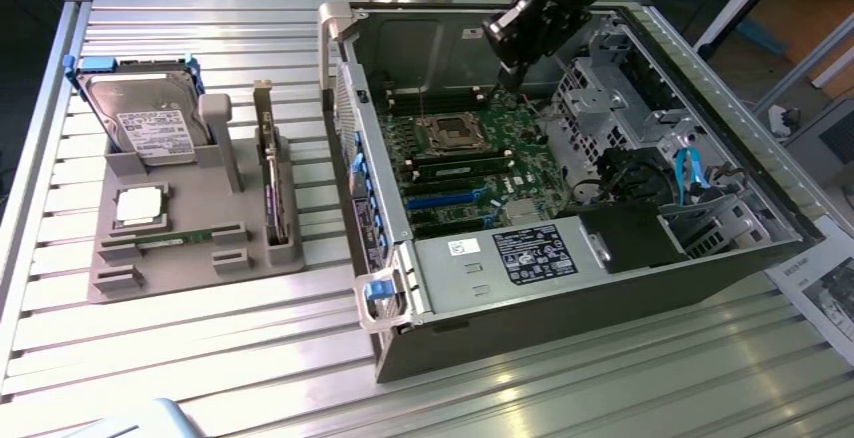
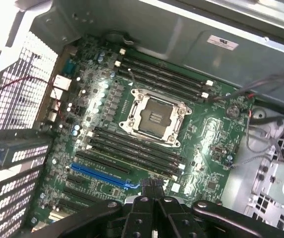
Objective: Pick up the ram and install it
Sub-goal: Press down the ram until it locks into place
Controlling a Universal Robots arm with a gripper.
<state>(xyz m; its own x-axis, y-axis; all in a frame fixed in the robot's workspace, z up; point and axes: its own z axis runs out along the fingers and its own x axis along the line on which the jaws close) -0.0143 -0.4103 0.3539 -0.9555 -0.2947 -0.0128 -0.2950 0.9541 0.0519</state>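
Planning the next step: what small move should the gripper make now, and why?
Probably lift straight up. The gripper is shut with nothing between its fingers. It hangs low inside the computer case, over the motherboard, with a case wall close on one side.

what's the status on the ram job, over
Claw shut, empty, over the motherboard inside the case. Ram already seated in a slot beside the CPU socket. Nothing blocking.

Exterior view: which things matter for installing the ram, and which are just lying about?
For the job:
ram, lying in the grey holder
memory slots on the motherboard
gripper, shut, above the board

Lying about:
hard drive
processor chip
expansion card
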